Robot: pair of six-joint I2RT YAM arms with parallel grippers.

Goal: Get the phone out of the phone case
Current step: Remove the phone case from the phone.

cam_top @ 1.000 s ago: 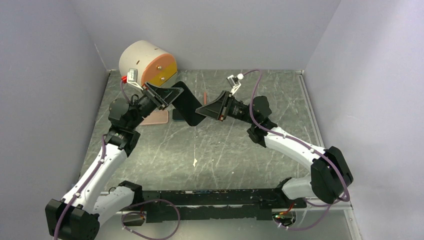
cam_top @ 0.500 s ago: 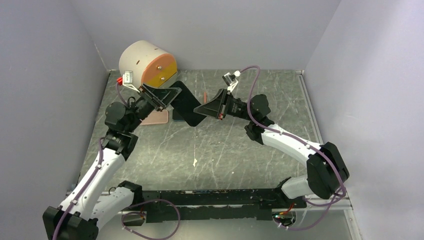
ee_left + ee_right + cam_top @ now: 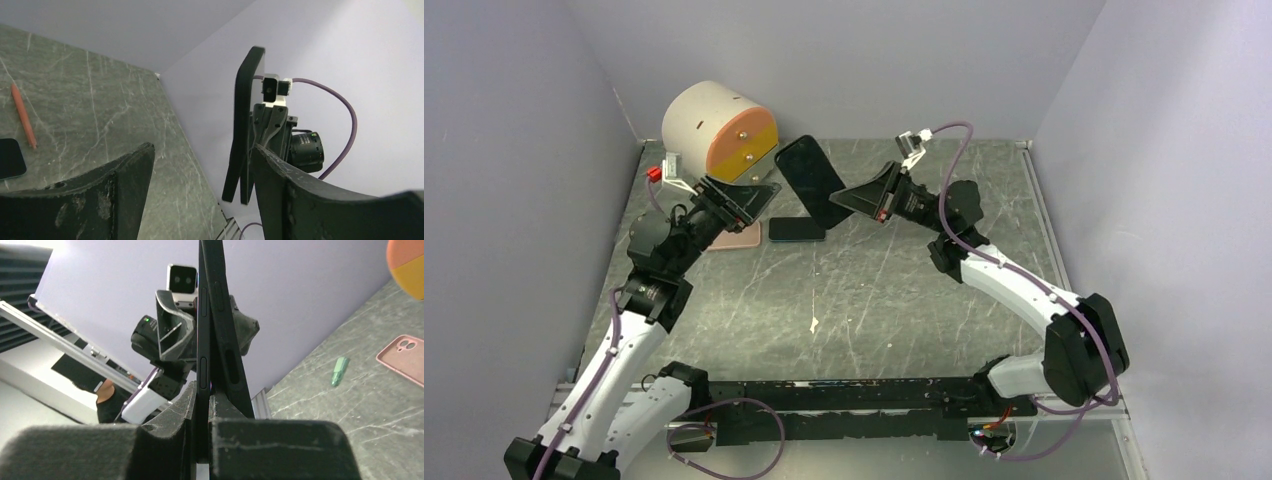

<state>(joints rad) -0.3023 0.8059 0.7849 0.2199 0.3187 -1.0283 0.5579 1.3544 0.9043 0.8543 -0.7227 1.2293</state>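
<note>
Just right of the beige drum point(image 3: 719, 125), your right gripper point(image 3: 839, 200) pinches the phone point(image 3: 202, 330) upright in the air. The black case point(image 3: 231, 360) gapes away from it, so the peeling seems half done. The left gripper point(image 3: 754, 197) stands spread and empty — next it should catch that loose case edge and pull.

white drum point(image 3: 714, 125) with orange-yellow face, red pen point(image 3: 24, 116), pink case point(image 3: 736, 237), white scrap point(image 3: 813, 323), green marbled table point(image 3: 874, 290)
</note>
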